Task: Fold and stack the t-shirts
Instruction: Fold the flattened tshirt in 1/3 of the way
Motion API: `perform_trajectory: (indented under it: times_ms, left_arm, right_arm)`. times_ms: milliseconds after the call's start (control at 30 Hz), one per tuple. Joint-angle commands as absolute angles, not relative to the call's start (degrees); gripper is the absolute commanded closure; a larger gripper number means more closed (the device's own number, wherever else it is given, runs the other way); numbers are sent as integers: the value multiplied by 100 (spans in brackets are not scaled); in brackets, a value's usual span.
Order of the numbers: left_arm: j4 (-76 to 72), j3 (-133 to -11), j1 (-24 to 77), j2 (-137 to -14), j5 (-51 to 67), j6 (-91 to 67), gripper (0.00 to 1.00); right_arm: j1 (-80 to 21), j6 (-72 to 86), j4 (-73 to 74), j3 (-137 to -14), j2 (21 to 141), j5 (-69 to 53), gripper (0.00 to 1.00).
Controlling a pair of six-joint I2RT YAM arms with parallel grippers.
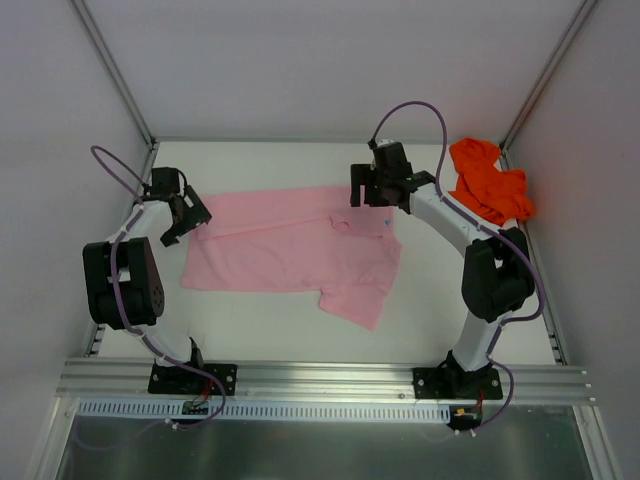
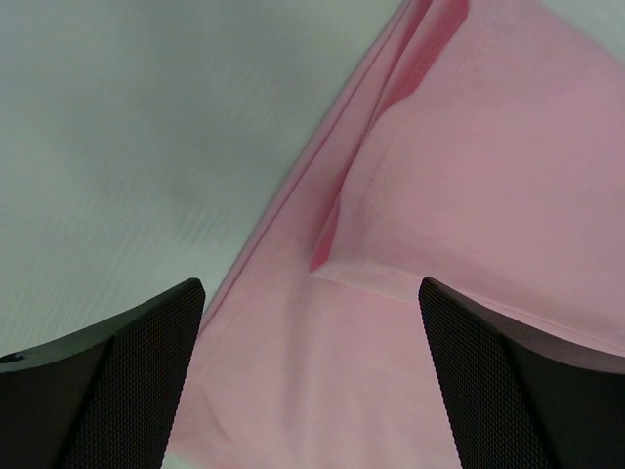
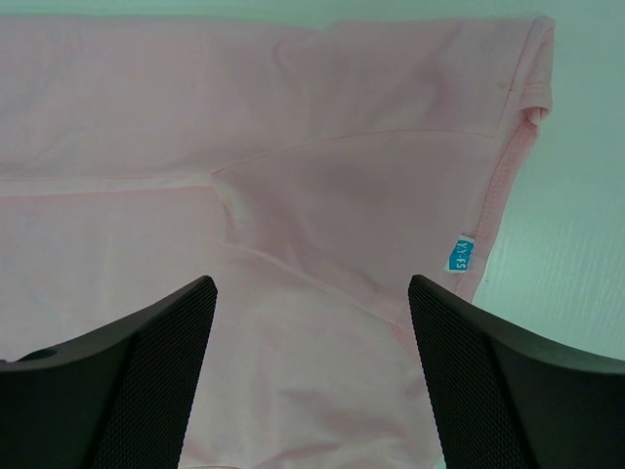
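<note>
The light pink t-shirt (image 1: 290, 250) lies spread on the white table, its far long edge folded over, one sleeve sticking out at the near right. My left gripper (image 1: 183, 222) is open over its far left corner; the left wrist view shows pink cloth (image 2: 420, 195) between the spread fingers (image 2: 117, 381). My right gripper (image 1: 372, 196) is open over the far right corner by the collar; the right wrist view shows the pink cloth (image 3: 322, 195) with a small blue tag (image 3: 461, 254). The orange-red t-shirt (image 1: 490, 182) lies crumpled at the far right.
Metal frame posts stand at the table's far left corner (image 1: 150, 140) and far right corner (image 1: 505, 140). An aluminium rail (image 1: 320, 378) runs along the near edge with both arm bases on it. White walls close in the far side.
</note>
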State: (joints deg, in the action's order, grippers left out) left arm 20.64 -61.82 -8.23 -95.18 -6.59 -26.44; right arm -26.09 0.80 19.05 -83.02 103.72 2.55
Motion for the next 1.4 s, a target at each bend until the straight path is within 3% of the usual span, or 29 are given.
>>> perform_trajectory:
  times_ms: [0,167,367,633,733,1067,1167,1267,1367]
  left_arm:
    - [1978,-6705,-791,-9448,-678,-2435,9]
    - [1758,-7444,-791,-10177,-325,-2496,19]
    - [1267,-7769,-791,-10757,-352,-2654,39]
    - [1213,-8226,-791,-11293,-255,-2654,50]
    - [1187,-8323,-791,-11434,-237,-2663,64]
    - [1388,-8902,-791,-11795,-185,-2558,87]
    - [1389,-9009,-791,-11891,-158,-2540,98]
    - [1502,-9184,-791,-11935,-202,-2514,99]
    - [1574,-9071,-791,-11778,-298,-2505,81]
  right_arm:
    - [-2601,44,2039,-8385,10318,325,17]
    - [-2602,44,2065,-8481,10406,316,17]
    - [-2593,-140,2057,-8569,10459,343,17]
    - [-2584,-220,2171,-8736,10582,501,16]
    - [-2558,-220,2197,-8797,10608,536,16]
    - [-2549,-185,2285,-8912,10723,571,16]
    - [-2549,-193,2311,-8930,10723,598,16]
    - [-2540,-211,2347,-8956,10714,624,16]
    - [-2540,-220,2355,-8965,10696,624,16]
